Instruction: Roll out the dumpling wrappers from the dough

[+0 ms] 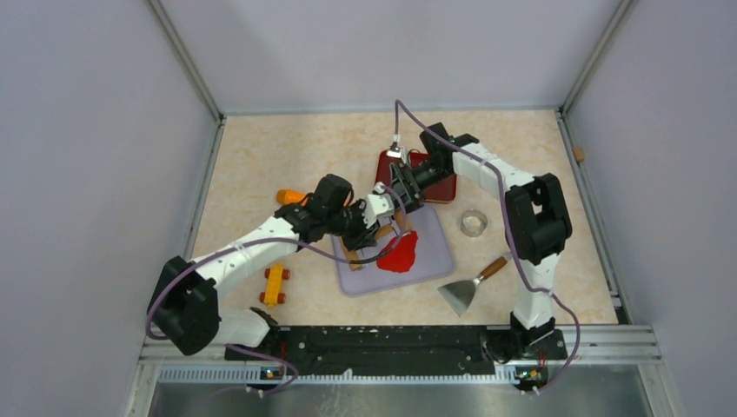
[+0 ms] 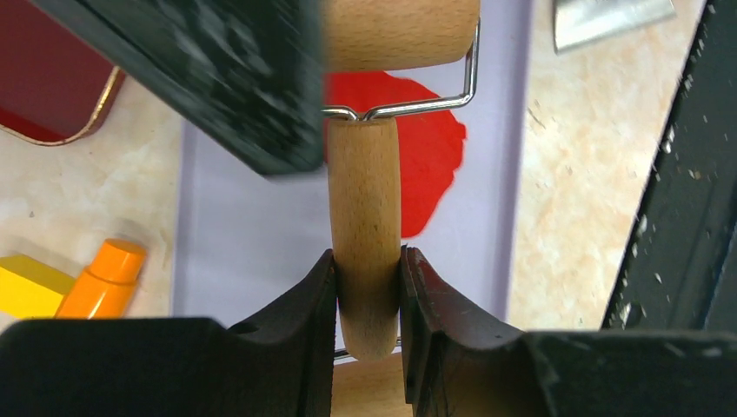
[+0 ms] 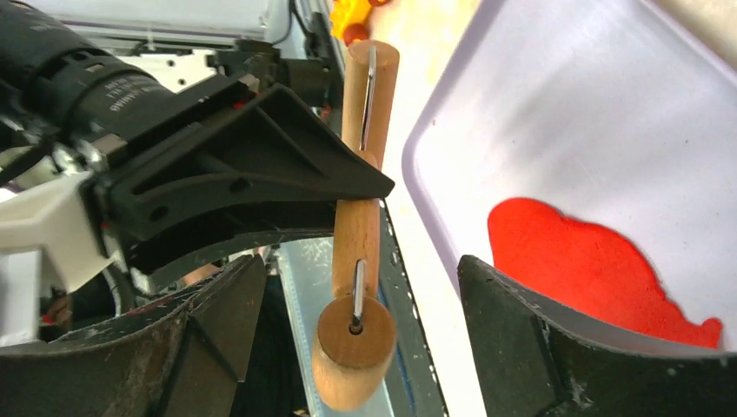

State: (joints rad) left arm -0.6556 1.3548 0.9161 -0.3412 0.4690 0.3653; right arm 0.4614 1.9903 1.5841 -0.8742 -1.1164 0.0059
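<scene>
In the left wrist view you saw the flat red dough patch [image 2: 430,165] only in part. The pale wooden roller handle [image 2: 365,226] crossed its left edge, and a blurred black gripper finger [image 2: 217,69] at upper left hid whatever lay behind it. The roller's wooden barrel [image 2: 400,30] ran off the top edge, as did the steel scraper blade [image 2: 608,17] at upper right. In the overhead view the arms covered the left of the lilac plastic board [image 1: 434,252]. A tan speck [image 1: 578,155] by the right wall was too small for you to name.
</scene>
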